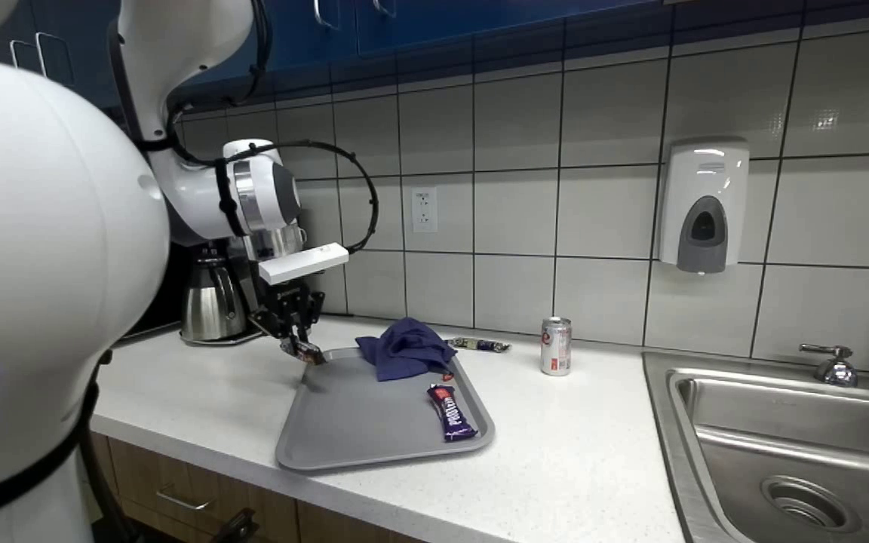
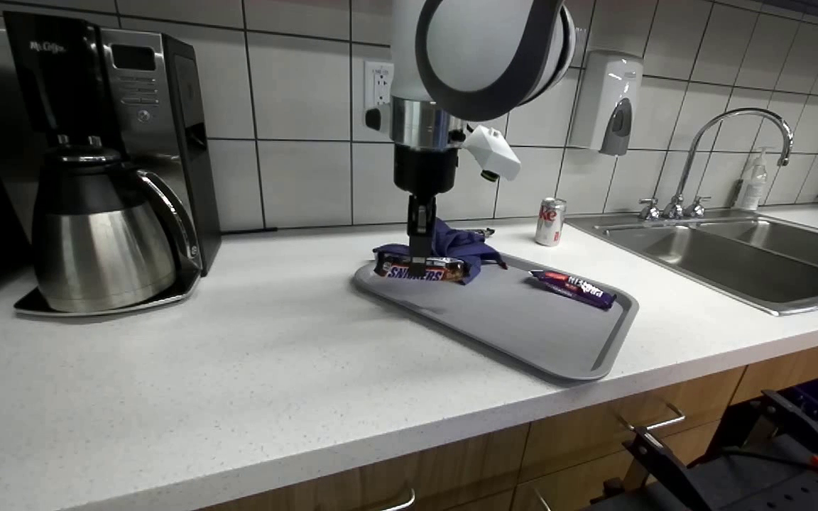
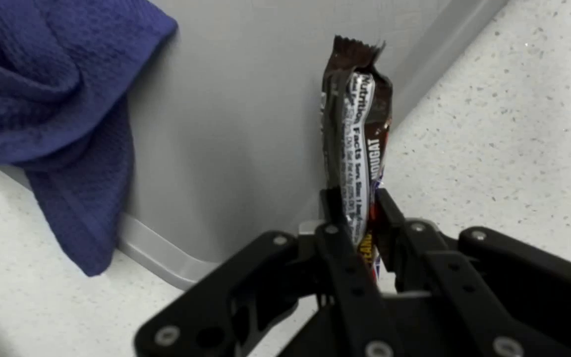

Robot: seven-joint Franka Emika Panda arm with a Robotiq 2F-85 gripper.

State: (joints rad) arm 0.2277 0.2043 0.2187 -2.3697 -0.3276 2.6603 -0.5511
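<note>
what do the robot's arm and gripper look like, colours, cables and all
The arm is glossy white, with thick, rounded segments and dark grey trim. A black cable is strapped along it and bows out in a loop near a silver band and a white box. The gripper is black, angular and jointed, with slim fingers and round silvery screws.

Snickers wrapper (image 3: pixel 357 148) glossy plastic; towel (image 3: pixel 42 99) rough cloth; tray (image 3: pixel 231 124) matt.
</note>
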